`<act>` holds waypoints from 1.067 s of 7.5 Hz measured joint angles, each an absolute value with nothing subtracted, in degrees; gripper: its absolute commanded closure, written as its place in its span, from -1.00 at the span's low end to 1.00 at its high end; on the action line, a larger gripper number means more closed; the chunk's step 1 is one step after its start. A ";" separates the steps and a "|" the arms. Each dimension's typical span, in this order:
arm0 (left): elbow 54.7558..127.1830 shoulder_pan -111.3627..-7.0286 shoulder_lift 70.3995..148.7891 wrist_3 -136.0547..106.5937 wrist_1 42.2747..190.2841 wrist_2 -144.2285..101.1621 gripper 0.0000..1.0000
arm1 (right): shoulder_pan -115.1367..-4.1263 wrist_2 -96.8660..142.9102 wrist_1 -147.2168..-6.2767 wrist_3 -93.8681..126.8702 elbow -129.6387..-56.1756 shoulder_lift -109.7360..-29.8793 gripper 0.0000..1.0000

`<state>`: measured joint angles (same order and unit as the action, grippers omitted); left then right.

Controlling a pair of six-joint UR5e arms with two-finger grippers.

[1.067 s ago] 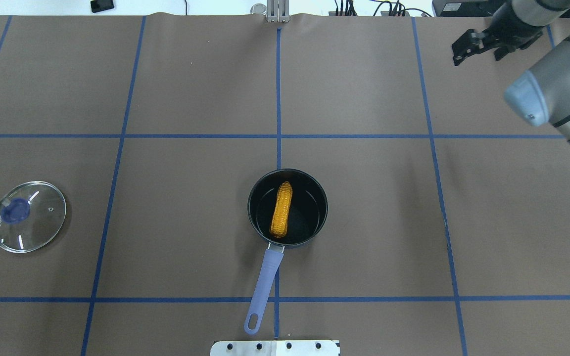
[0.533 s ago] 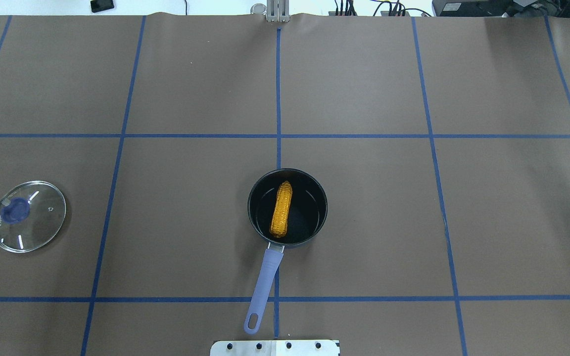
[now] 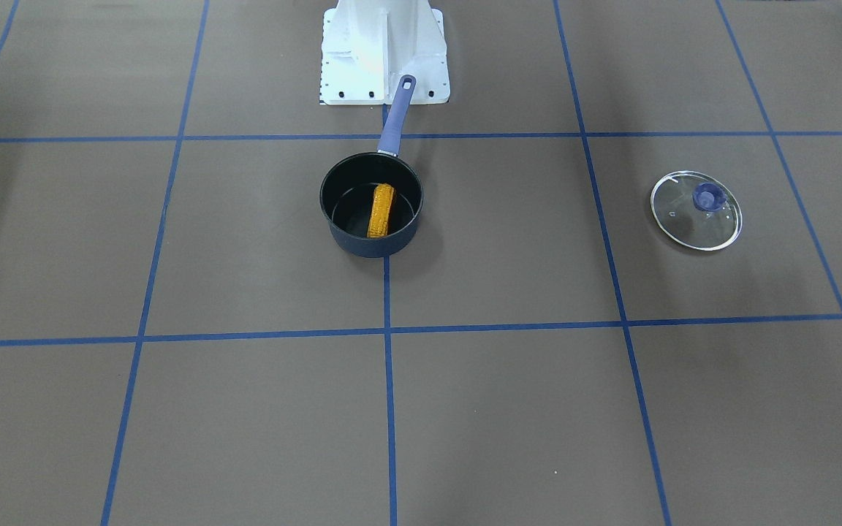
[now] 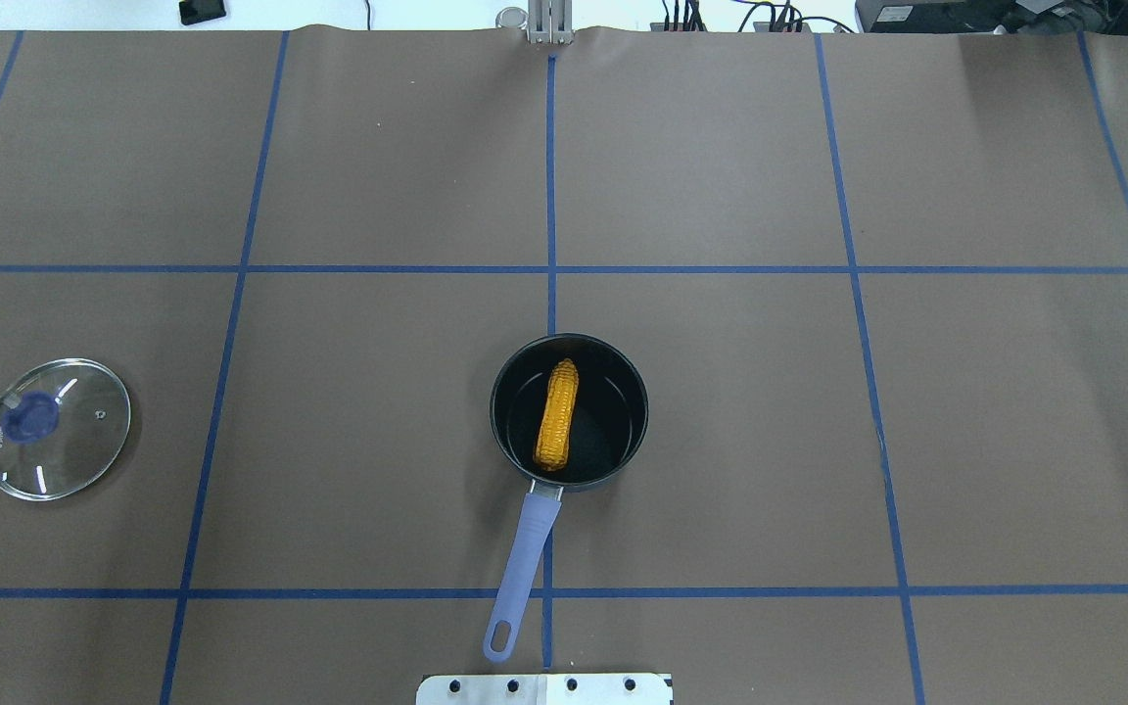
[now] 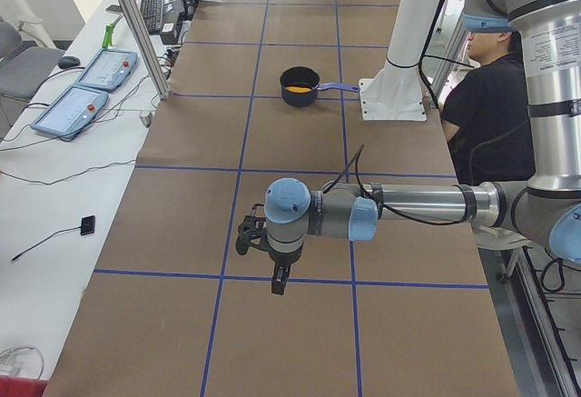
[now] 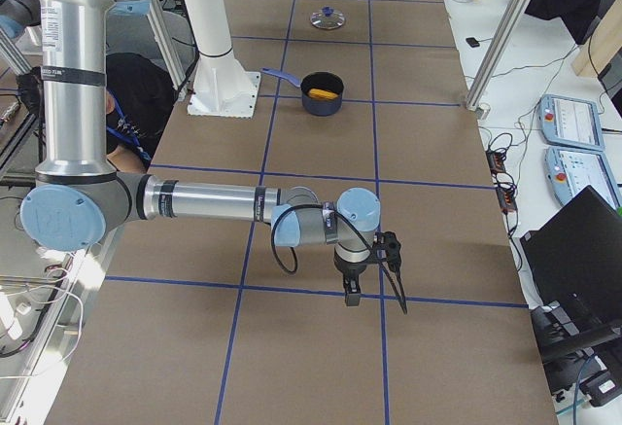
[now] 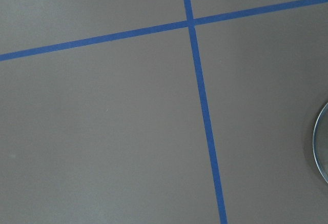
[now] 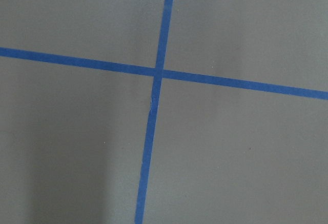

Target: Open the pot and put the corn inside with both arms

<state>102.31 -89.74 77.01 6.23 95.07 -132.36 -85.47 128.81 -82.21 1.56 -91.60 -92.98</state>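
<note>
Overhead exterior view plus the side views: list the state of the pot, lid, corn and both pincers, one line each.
pot: open, upright on the table, corn inside.
lid: off the pot, lying flat on the table well apart from it.
corn: lying inside the pot.
left pincer: raised over the table, far from the pot; open or shut cannot be told.
right pincer: the same; open or shut cannot be told.

Left arm (image 5: 418,202) and right arm (image 6: 204,201) both stretch out flat, left gripper (image 5: 278,277) and right gripper (image 6: 352,287) pointing straight down, can't tell if they're closed tbh.
</note>
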 measured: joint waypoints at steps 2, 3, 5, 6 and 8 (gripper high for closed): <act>102.24 -89.74 76.99 6.24 95.17 -132.37 -0.96 | -86.59 129.13 -86.77 1.66 -95.64 -92.66 -1.00; 102.24 -89.73 76.96 6.24 95.18 -132.38 -0.96 | -86.76 129.22 -90.35 1.69 -98.24 -92.74 -1.00; 102.25 -89.74 76.94 6.24 95.24 -132.44 -0.96 | -86.79 129.88 -92.82 1.64 -99.76 -93.18 -1.00; 102.31 -89.74 76.96 6.24 95.24 -132.45 -0.96 | -86.79 130.11 -93.10 1.60 -99.82 -93.27 -1.00; 102.43 -89.72 76.97 6.24 95.18 -132.45 -0.96 | -86.76 130.24 -93.22 1.53 -99.80 -93.33 -1.00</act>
